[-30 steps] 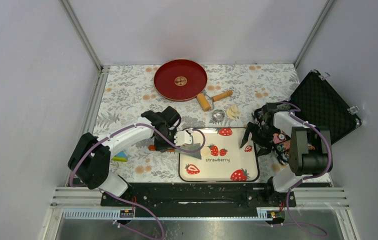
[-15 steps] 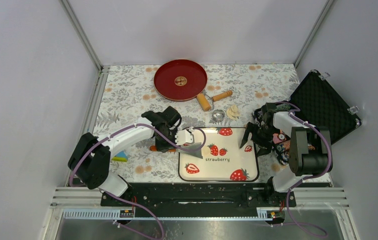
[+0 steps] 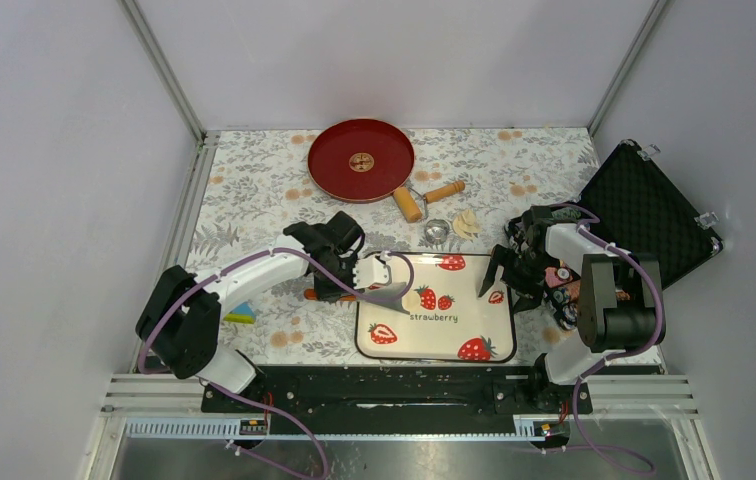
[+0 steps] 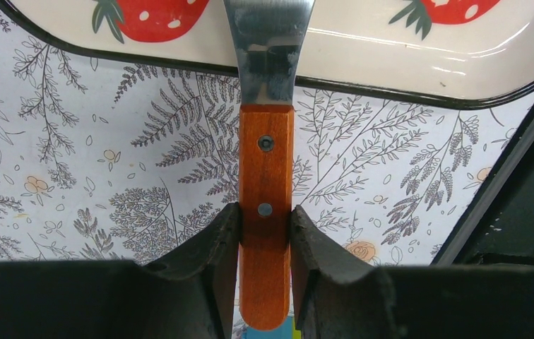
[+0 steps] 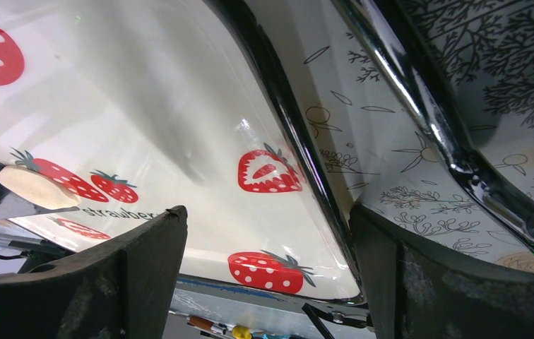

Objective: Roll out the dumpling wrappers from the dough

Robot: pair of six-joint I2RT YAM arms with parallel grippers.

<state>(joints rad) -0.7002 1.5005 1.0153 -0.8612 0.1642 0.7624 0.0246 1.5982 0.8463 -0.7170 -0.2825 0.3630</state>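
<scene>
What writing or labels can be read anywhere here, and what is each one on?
"strawberry": printed on the white tray, near its middle, among painted strawberries.
The gold emblem at the centre of the red plate is too small to read.
No other text is visible.

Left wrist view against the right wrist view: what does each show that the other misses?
Only the left wrist: the left gripper shut on the spatula by its wooden handle, the metal blade reaching over the tray rim. Only the right wrist: the dumpling wrapper, a pale round lying on the tray, and the right gripper open astride the tray's edge. Both: the strawberry tray and the floral tablecloth.
</scene>
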